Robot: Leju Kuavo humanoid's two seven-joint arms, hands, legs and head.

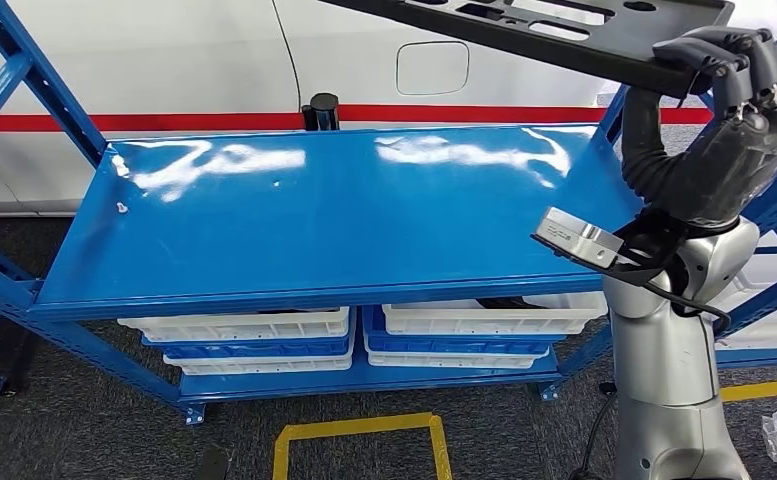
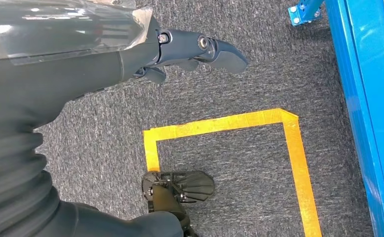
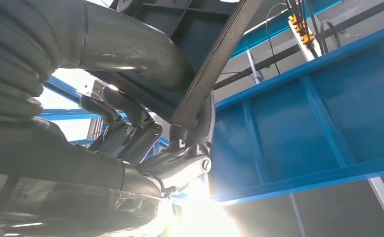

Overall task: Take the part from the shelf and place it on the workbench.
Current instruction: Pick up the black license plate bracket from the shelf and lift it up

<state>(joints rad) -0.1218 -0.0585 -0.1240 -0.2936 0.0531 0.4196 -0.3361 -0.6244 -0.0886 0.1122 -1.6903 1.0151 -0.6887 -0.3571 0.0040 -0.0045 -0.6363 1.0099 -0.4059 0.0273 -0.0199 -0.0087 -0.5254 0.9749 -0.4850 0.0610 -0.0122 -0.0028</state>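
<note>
At upper right, the right hand grips a flat black slotted plastic part. It hangs above the glossy blue metal shelf. The left hand holds nothing, its fingers spread.

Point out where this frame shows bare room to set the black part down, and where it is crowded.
The glossy blue metal shelf top is bare between its angled blue uprights. Below it, the stacked white and blue plastic bins crowd the lower level. The right hand holds the flat black slotted part above the shelf's right end. No workbench shows.

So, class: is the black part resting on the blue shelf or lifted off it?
Lifted off. The right hand grips one end of the black part, which hangs clear above the bare blue shelf.
</note>
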